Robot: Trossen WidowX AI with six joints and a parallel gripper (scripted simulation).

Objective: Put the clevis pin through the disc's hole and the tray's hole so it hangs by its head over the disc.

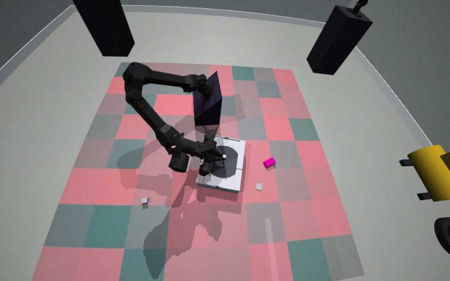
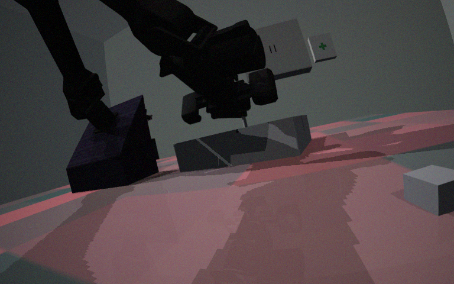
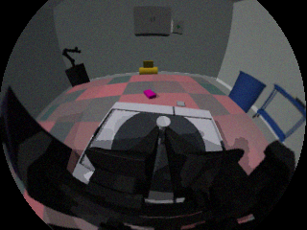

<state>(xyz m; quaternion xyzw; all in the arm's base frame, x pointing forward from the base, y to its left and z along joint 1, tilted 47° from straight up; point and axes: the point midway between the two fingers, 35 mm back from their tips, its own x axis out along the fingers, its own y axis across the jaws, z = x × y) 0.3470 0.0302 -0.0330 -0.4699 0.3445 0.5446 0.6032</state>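
The steel tray (image 1: pixel 228 186) (image 2: pixel 204 154) (image 3: pixel 144 107) stands on the tiled table. The dark grey disc (image 1: pixel 228 170) (image 3: pixel 129 135) lies flat inside it. My gripper (image 1: pixel 223 158) (image 3: pixel 161 129) is shut on the clevis pin. The pin's round pale head (image 1: pixel 224 156) (image 3: pixel 163 122) shows just above the fingertips, over the middle part of the disc. In the exterior view the pin's thin shank (image 2: pixel 245 121) points down below the gripper, slightly tilted, and passes behind the tray wall. Its lower end, the disc's hole and the tray's hole are hidden, so I cannot tell whether the tip is in a hole.
A dark wedge-shaped base (image 1: pixel 207 110) (image 2: pixel 107 144) carries my arm beside the tray. A magenta block (image 1: pixel 269 162) (image 3: pixel 150 94) and a small grey plate (image 1: pixel 258 187) (image 3: pixel 180 103) lie beyond the tray. A small pale cube (image 1: pixel 144 200) (image 2: pixel 423 189) lies on the opposite side.
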